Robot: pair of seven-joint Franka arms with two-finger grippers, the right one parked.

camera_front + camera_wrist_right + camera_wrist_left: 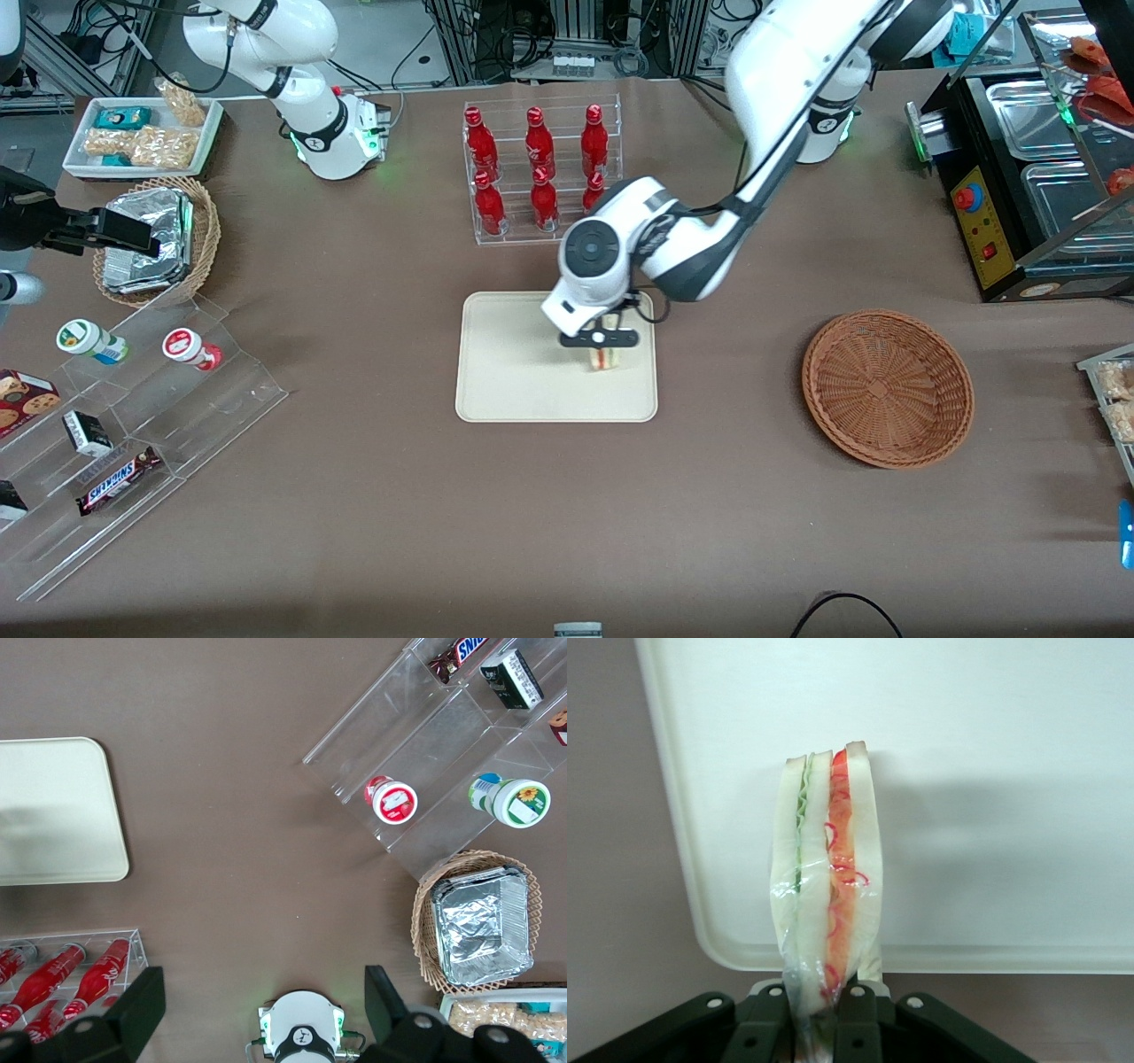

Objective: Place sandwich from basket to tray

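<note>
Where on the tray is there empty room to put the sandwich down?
The gripper is shut on the sandwich above the tray, near its edge toward the basket. The rest of the tray, toward the parked arm's end, is bare. It is clear of the rack of red bottles.

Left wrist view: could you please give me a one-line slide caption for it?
Claw shut on the wrapped sandwich, held on edge over the cream tray.

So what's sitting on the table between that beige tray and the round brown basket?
Nothing: in the front view, only bare brown tablecloth separates the tray from the basket. The pincer holds the sandwich over the tray.
</note>
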